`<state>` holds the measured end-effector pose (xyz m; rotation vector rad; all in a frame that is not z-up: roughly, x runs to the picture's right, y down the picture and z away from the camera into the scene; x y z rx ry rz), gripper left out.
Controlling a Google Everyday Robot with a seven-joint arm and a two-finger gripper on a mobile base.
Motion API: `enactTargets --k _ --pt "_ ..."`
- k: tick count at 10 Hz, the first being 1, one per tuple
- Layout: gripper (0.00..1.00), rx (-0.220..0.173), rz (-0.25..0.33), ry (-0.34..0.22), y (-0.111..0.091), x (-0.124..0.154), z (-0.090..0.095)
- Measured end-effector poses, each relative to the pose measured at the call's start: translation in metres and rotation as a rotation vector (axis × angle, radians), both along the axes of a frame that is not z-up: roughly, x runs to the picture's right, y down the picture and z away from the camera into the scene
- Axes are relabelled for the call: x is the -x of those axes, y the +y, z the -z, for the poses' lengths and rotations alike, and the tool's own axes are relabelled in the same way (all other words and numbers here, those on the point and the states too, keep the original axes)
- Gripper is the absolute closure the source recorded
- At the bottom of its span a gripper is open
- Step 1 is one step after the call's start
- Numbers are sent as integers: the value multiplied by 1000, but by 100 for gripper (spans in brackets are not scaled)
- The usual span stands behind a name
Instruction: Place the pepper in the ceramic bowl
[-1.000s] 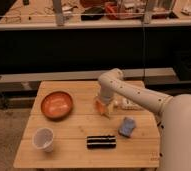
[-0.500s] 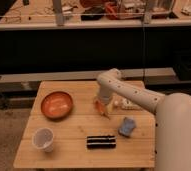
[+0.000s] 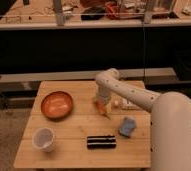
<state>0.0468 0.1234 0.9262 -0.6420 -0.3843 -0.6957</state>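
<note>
The pepper (image 3: 103,109), small, orange and tapered, lies on the wooden table (image 3: 74,127) near its middle. My gripper (image 3: 101,103) points down directly over it with its jaws open around the pepper's upper end; whether they touch it I cannot tell. The arm reaches in from the right, its white elbow (image 3: 107,78) above the table's back edge. The ceramic bowl (image 3: 57,105), shallow and terracotta-orange, sits empty at the table's left, about a hand's width left of the pepper.
A translucent white cup (image 3: 43,139) stands at the front left. A black bar-shaped object (image 3: 101,142) lies near the front edge, a blue sponge-like block (image 3: 127,127) to its right. A small white item (image 3: 124,104) sits beside the arm.
The arm has edged slightly left and the gripper has settled a little lower over the pepper. The pepper and the other objects have not moved.
</note>
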Motion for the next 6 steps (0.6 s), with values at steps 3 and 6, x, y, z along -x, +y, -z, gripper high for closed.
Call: enactTargets --k 3,6 --pt "20 10 35 -19 1 7 -4" --pt "20 20 52 -25 3 6 -7"
